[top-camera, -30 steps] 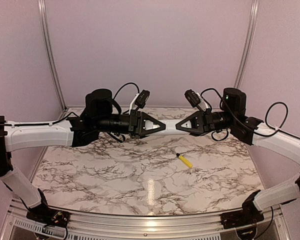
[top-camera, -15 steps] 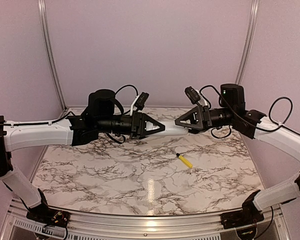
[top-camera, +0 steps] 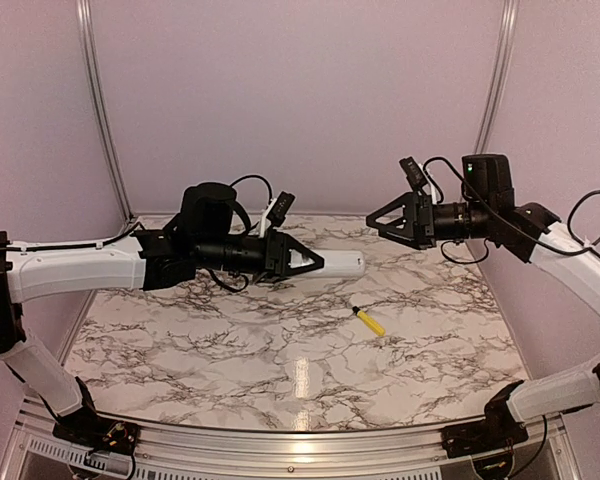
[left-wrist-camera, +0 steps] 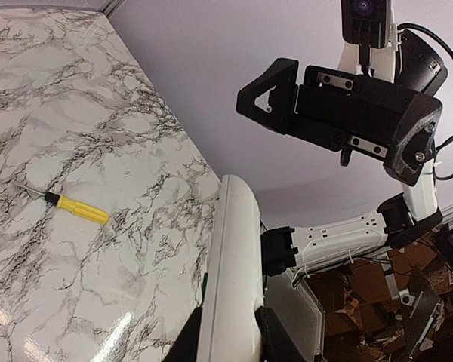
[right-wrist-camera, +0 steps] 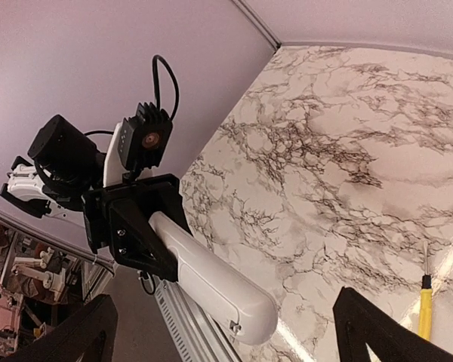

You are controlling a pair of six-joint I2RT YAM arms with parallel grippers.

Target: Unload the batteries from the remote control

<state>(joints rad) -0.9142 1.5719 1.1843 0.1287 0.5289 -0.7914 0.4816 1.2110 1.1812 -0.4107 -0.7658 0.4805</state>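
The left jaws are gripping one white remote control (top-camera: 342, 264) in midair; the right jaws are gaping wide, well apart from it. One yellow screwdriver (top-camera: 370, 321) is lying on the surface (top-camera: 230, 350) below.

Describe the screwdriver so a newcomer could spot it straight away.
Start at the marbled table. Right of its middle, flat on the surface, lies the screwdriver. Its yellow handle sets it apart from the white remote control, which the left gripper holds in the air.
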